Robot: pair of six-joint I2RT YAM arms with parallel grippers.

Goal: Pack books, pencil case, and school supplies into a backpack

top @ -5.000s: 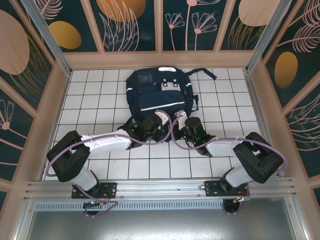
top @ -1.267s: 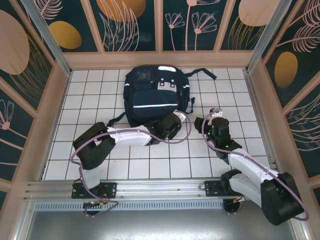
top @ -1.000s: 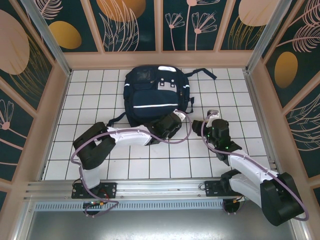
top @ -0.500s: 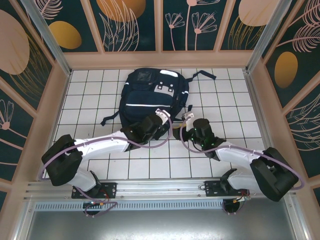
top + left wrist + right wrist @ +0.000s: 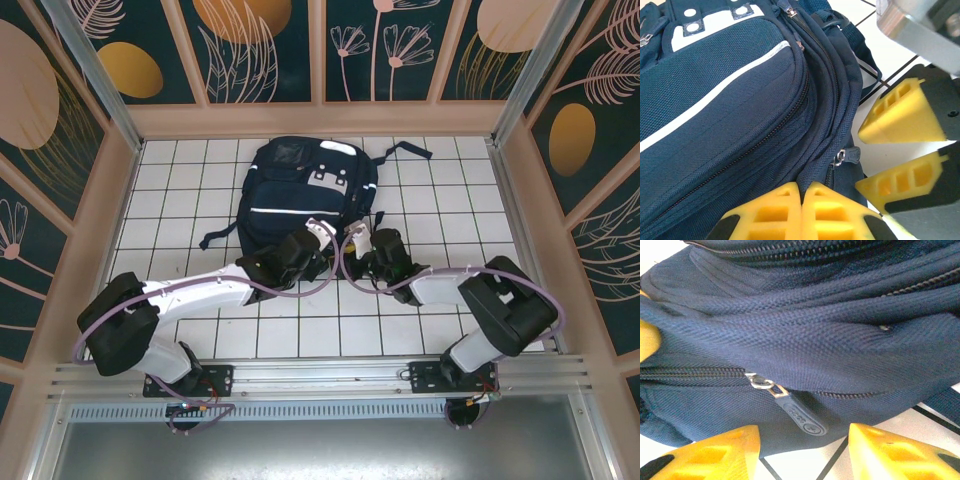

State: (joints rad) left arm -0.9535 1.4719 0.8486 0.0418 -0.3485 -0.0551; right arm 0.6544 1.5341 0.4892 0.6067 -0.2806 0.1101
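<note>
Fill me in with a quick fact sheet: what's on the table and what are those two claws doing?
surface: white tiled table
main item: navy backpack, lying flat
left gripper: shut, at the backpack's near edge
right gripper: open, at the same edge beside the left one
zipper pull: just ahead of the right gripper's gap, not gripped
</note>
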